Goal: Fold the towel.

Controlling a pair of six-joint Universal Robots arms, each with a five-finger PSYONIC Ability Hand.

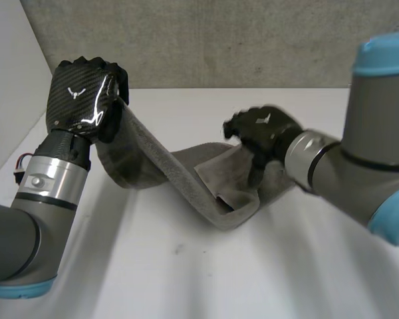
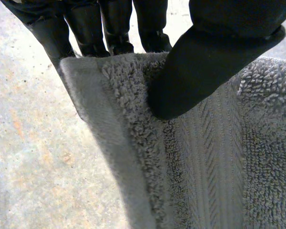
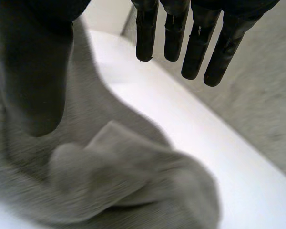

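A grey towel (image 1: pixel 186 179) runs as a twisted band from my raised left hand (image 1: pixel 83 96) down to a crumpled heap on the white table (image 1: pixel 186 266). In the left wrist view the thumb (image 2: pixel 205 71) pinches the towel's hemmed end (image 2: pixel 205 157) against the fingers. My right hand (image 1: pixel 263 129) hovers just over the towel's far end, which lies bunched on the table. Its fingers (image 3: pixel 195 43) are straight and apart from the thumb (image 3: pixel 33 71), with nothing between them, and the heaped towel (image 3: pixel 109 181) lies below its palm.
A grey concrete wall (image 1: pixel 219 40) closes off the table's far edge. A white panel (image 1: pixel 13 80) stands along the left side. Bare tabletop stretches in front of the towel toward me.
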